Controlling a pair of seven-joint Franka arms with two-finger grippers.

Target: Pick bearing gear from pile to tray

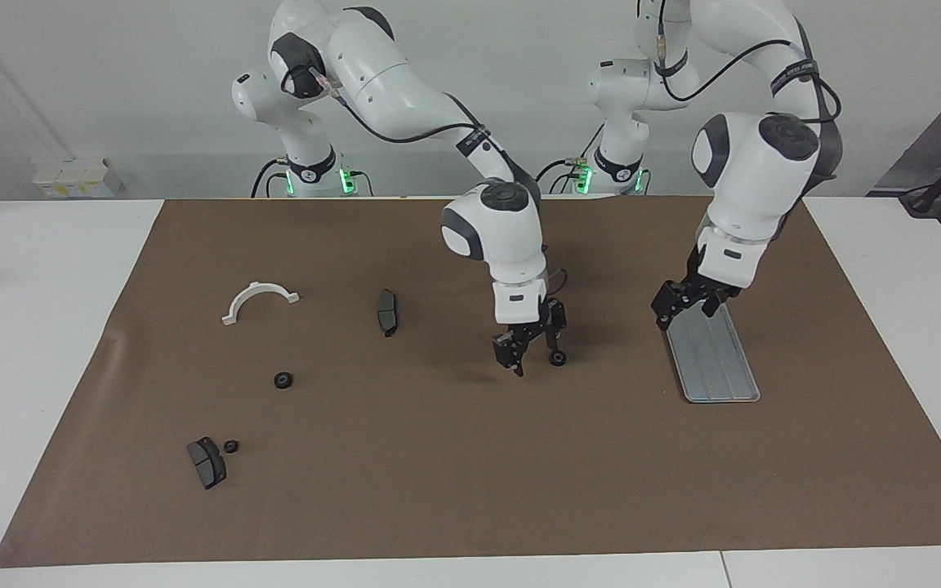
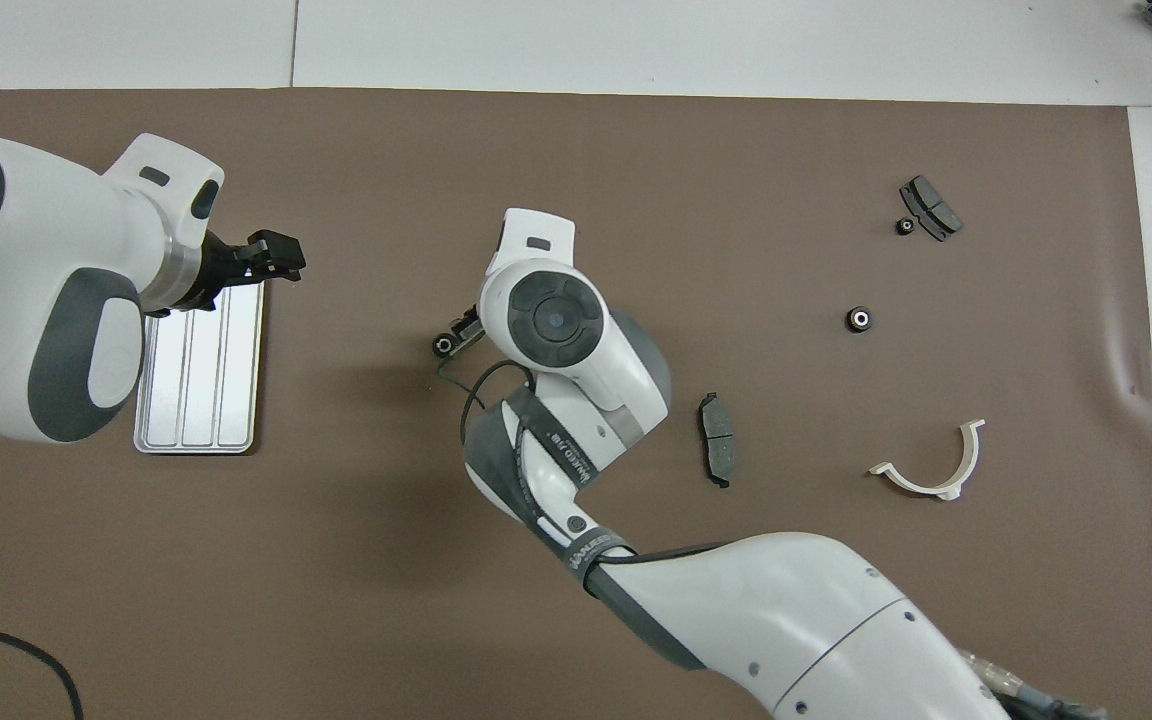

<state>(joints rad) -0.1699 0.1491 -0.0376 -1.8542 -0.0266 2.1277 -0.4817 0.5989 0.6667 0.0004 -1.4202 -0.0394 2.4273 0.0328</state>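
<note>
My right gripper (image 1: 534, 359) is over the middle of the mat, its fingers apart. A small black bearing ring (image 1: 557, 358) sits at the tip of one finger; I cannot tell whether it rests on the mat or hangs from the finger. In the overhead view the ring (image 2: 443, 346) shows beside the gripper (image 2: 461, 330), which the wrist mostly hides. The silver tray (image 1: 720, 367) (image 2: 198, 400) lies toward the left arm's end. My left gripper (image 1: 687, 314) (image 2: 276, 258) hovers over the tray's end farther from the robots. The pile's other rings (image 1: 283, 380) (image 1: 231, 446) lie toward the right arm's end.
A dark brake pad (image 1: 387, 312) (image 2: 717, 452) lies beside the right arm's wrist. A second pad (image 1: 207, 461) (image 2: 929, 208) lies beside the smaller ring (image 2: 904, 226). A white half-ring bracket (image 1: 258, 298) (image 2: 936, 470) lies nearer the robots. All sit on the brown mat (image 1: 438, 490).
</note>
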